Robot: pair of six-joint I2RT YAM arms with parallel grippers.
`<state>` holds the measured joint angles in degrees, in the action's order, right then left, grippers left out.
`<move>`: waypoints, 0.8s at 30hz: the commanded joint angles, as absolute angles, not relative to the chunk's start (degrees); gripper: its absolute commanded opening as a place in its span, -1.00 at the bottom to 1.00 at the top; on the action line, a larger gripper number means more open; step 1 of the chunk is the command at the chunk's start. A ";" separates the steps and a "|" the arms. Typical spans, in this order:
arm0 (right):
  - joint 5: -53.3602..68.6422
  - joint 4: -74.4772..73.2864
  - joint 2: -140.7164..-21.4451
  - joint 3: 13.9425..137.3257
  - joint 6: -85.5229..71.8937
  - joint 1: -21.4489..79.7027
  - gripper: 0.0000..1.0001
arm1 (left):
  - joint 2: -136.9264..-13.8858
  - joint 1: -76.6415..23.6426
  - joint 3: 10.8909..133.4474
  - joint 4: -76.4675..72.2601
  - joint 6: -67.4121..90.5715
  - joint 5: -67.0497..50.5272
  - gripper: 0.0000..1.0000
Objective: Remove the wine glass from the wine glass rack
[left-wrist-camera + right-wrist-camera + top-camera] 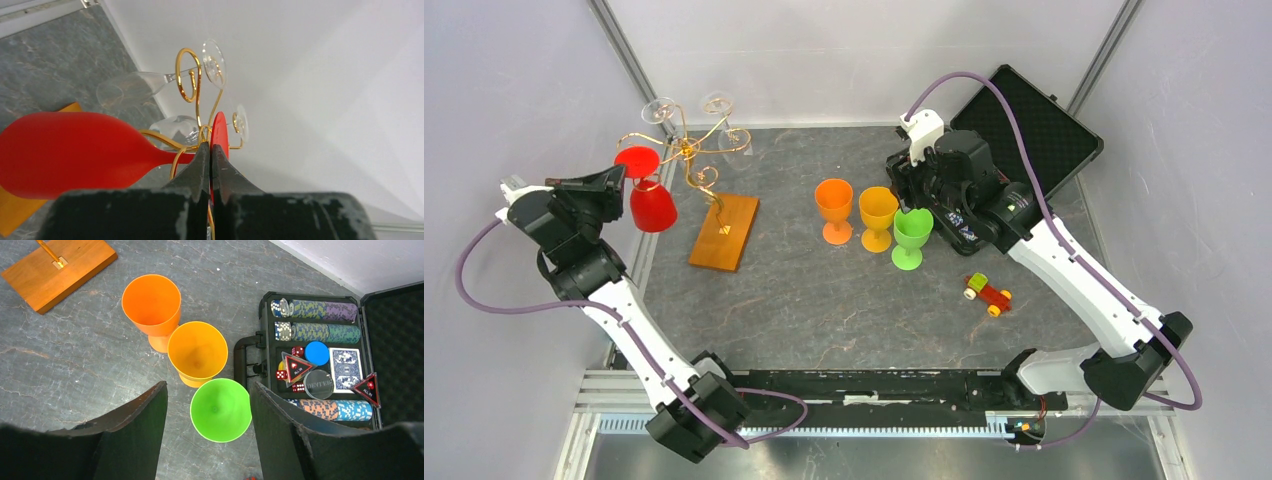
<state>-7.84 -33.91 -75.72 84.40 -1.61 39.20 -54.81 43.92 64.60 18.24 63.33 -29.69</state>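
The wine glass rack [686,150] is a gold wire stand on a wooden base [724,231] at the back left. A red wine glass [652,207] hangs upside down at its left arm, with its foot [636,160] on top. My left gripper [623,182] is shut on the rim of the foot. In the left wrist view [210,146] a gold wire loop [176,159] curves round the stem. Two clear glasses [131,87] [176,128] hang on other arms. My right gripper [912,197] is open and empty above a green glass [220,410].
An orange glass [834,209], a yellow-orange glass [877,217] and the green glass [910,238] stand mid-table. An open black case [1028,128] with poker chips [315,310] lies at the back right. A small toy car [986,293] sits to the right.
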 commanded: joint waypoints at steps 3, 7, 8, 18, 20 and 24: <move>-8.41 -31.96 -75.60 85.19 -0.96 38.93 0.32 | -55.75 44.12 63.96 7.61 70.36 -39.56 -0.96; -7.51 -31.87 -75.53 85.17 -1.14 38.98 0.32 | -57.33 44.04 64.73 6.22 71.51 -45.17 -0.95; -7.34 -31.79 -75.51 85.17 -1.22 38.91 0.32 | -57.54 44.03 64.98 6.06 71.54 -46.02 -0.95; -6.22 -31.41 -75.38 84.95 -2.55 38.93 0.32 | -57.15 44.03 66.83 7.31 73.23 -54.34 -0.96; -5.38 -31.08 -75.24 85.08 -3.76 38.94 0.32 | -56.62 43.98 67.51 9.12 72.57 -54.79 -0.95; -1.69 -29.59 -75.34 84.90 -5.98 38.94 0.33 | -54.31 43.99 68.49 13.25 71.33 -53.75 -0.96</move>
